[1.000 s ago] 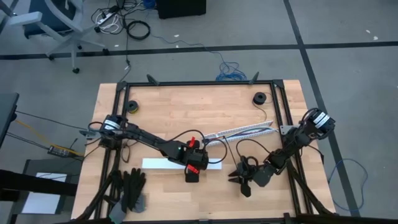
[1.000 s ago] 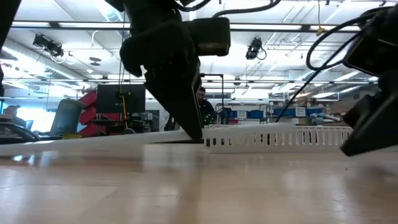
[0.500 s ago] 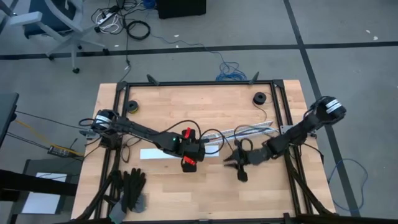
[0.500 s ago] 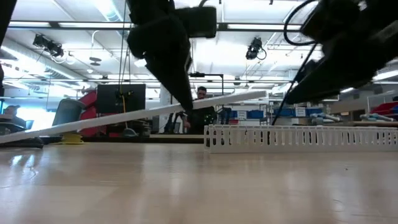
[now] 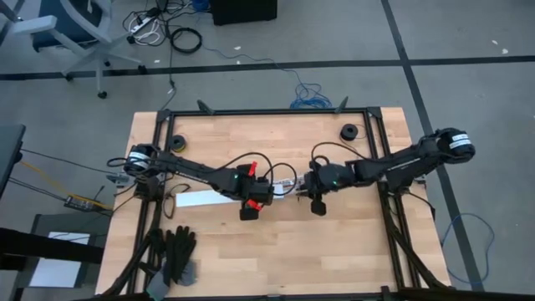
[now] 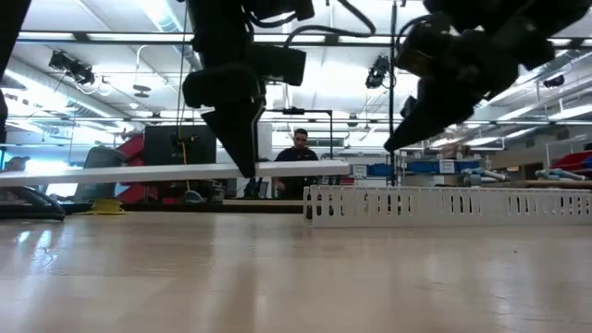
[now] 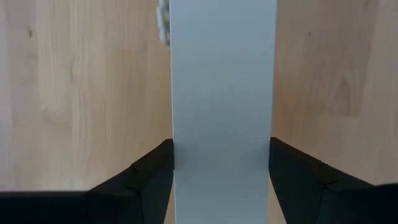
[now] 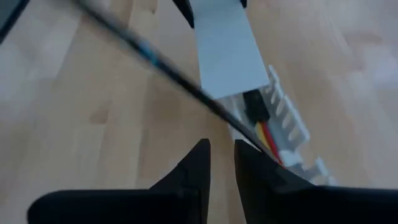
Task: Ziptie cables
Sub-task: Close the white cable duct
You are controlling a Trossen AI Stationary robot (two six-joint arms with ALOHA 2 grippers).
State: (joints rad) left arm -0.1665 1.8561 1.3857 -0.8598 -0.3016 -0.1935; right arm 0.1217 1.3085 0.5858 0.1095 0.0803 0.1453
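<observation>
Left gripper (image 7: pixel 221 163) clamps the white cover strip (image 7: pixel 222 93); right gripper (image 8: pixel 222 163) nearly clenched, empty, by the cables (image 8: pixel 266 135), might snag them

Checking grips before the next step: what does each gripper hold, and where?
Left gripper clamps the flat white strip across its width; right gripper holds nothing.

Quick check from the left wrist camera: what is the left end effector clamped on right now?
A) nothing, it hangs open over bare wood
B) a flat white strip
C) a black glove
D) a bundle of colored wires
B: in the left wrist view the left end effector has a dark finger pressed against each long edge of the flat white strip, which the low view shows raised off the table.
</observation>
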